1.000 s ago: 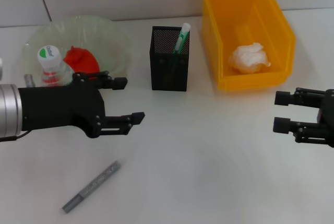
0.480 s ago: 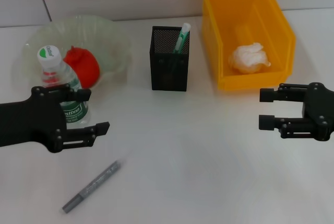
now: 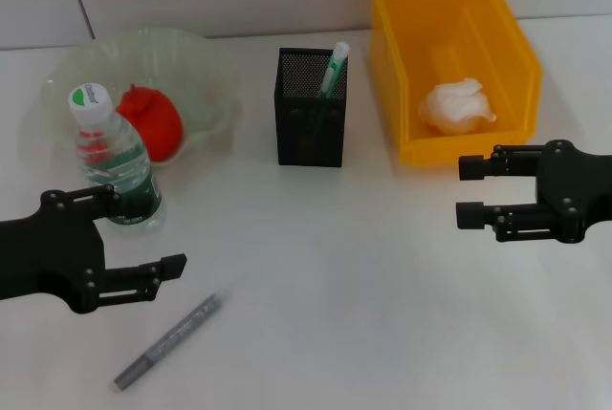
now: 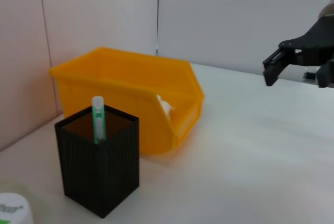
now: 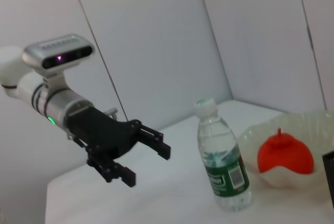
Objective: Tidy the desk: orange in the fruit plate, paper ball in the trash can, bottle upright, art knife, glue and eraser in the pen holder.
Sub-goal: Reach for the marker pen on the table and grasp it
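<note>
While both arms hang over the white desk (image 3: 382,314), nothing is held in either of them. Biggest of the lot is the orange trash can (image 3: 449,56), at the back right against the wall, with the crumpled paper ball (image 3: 459,106) lying inside it near the front wall. Across on the back left sits the clear fruit plate (image 3: 206,71), and the red-orange fruit (image 3: 153,121) rests in it on the near side.

Down at the left edge, the left gripper (image 3: 143,233) floats above the desk with its fingers spread and empty, pointing toward the middle; the bottle is just beside its upper finger, with a gap showing between them in the right wrist view. On the opposite side the right gripper (image 3: 469,190) hangs just in front of the trash can, jaws parted too, gripping nothing.

Between plate and can stands the black mesh pen holder (image 3: 310,109), with a green-and-white stick-like item (image 3: 333,68) poking out of its top at a lean. Upright on its base at the near rim of the plate is the water bottle (image 3: 113,161), white cap on top, green label around its lower part. Smallest, a grey art knife (image 3: 168,341) lies flat and slantwise on the near-left desk, just below the left gripper and clear of it.
</note>
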`<control>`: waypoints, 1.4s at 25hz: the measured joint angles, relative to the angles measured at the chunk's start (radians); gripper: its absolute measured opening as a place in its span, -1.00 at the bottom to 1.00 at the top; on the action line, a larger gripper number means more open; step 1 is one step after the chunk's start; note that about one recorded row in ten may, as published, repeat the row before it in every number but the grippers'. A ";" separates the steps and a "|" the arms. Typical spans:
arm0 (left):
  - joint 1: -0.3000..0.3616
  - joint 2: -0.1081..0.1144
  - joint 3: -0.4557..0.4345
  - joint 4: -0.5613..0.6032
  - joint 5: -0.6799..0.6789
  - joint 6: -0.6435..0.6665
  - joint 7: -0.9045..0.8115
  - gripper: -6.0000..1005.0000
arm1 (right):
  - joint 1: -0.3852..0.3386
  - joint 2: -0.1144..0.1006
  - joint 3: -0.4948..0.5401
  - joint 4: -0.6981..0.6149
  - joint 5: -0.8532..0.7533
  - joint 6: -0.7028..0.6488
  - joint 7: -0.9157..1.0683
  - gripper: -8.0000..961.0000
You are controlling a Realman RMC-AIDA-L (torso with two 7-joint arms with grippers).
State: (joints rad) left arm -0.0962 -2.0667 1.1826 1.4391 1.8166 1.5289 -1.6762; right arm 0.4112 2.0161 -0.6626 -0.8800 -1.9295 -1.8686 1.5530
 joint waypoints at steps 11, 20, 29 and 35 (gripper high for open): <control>-0.031 -0.001 0.017 0.007 0.158 0.026 -0.149 0.57 | 0.006 0.012 0.000 0.007 -0.027 0.022 0.003 0.51; -0.079 -0.003 0.075 0.079 0.294 0.027 -0.269 0.57 | 0.007 0.017 0.001 0.008 -0.030 0.026 -0.005 0.51; -0.169 -0.003 0.201 0.145 0.507 0.030 -0.503 0.57 | 0.016 0.019 0.000 0.003 -0.030 0.041 -0.006 0.51; -0.218 -0.003 0.270 0.182 0.603 0.054 -0.612 0.57 | 0.025 0.018 -0.001 0.003 -0.030 0.058 -0.006 0.51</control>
State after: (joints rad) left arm -0.3143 -2.0700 1.4531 1.6216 2.4197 1.5827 -2.2887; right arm 0.4361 2.0345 -0.6636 -0.8767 -1.9596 -1.8106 1.5470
